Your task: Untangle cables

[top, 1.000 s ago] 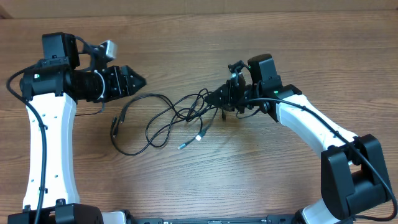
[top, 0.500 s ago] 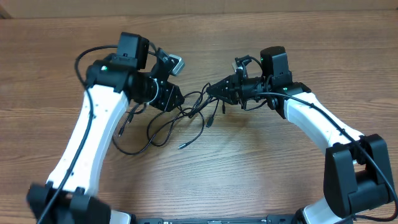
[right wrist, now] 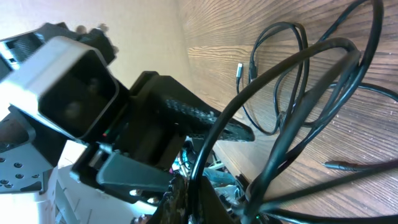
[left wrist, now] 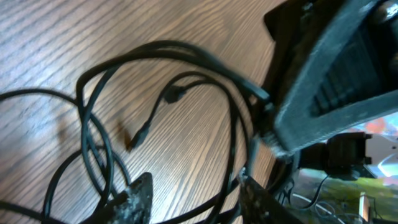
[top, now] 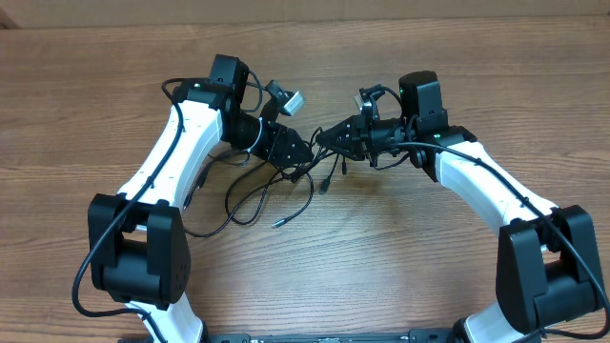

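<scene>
The cables (top: 250,195) are thin black cords in a loose tangle on the wooden table, between the two arms. One plug end (top: 276,225) lies toward the front. My right gripper (top: 324,139) is shut on a cable strand at the tangle's right edge, and the wrist view shows the cord pinched in my right gripper (right wrist: 196,186). My left gripper (top: 297,152) sits just left of it, over the tangle's top. In the left wrist view my left gripper (left wrist: 194,180) stands open with cable strands (left wrist: 161,45) running through the gap. A small plug (left wrist: 174,94) rests on the wood.
The two grippers are nearly tip to tip. The right gripper's body (left wrist: 329,81) fills the upper right of the left wrist view. Thicker black wires (top: 181,88) loop from the left arm. Bare wood table (top: 400,257) surrounds the tangle.
The left arm has swung in from the far left to the tangle, stopping beside the right gripper. The right gripper has shifted slightly with its cable, drawing the strands up.
</scene>
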Motion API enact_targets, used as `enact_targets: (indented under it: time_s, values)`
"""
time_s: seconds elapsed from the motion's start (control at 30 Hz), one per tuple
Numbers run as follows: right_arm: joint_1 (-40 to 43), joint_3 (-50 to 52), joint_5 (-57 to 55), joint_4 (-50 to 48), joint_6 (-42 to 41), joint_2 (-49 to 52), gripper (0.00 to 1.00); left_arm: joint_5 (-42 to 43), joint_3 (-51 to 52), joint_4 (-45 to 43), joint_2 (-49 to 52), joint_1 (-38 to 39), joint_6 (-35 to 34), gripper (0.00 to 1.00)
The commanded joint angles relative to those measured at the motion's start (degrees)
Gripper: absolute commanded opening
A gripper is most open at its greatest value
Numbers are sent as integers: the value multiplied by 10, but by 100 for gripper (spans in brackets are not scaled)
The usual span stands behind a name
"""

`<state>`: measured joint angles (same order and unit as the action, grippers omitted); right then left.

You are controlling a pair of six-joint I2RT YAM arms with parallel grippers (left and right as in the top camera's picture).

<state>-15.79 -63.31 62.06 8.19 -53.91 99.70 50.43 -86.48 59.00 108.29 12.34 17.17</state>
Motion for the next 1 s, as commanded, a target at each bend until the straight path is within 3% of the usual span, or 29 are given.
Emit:
enact_targets:
  time_s: [0.0,0.23,0.43,0.57,0.7,0.8,0.97]
  values:
    - [0,-4,4,-4,9,-6,4,35,3,-7,4,-1,17,50]
    - [0,-4,3,-4,9,-6,4,24,3,5,4,1,22,59]
    - [0,-4,4,-4,9,-6,4,0,47,-25,11,27,19,47]
    - [0,-4,-3,-4,8,-6,4,1,80,-56,11,27,4,45]
    - [0,-4,-5,-4,9,-6,4,-47,80,-57,11,26,-3,4]
    - [0,-4,-18,12,19,-6,4,-121,80,-57,11,20,-34,4]
    - [0,-4,-59,48,34,-6,4,-115,80,-56,11,8,-35,4]
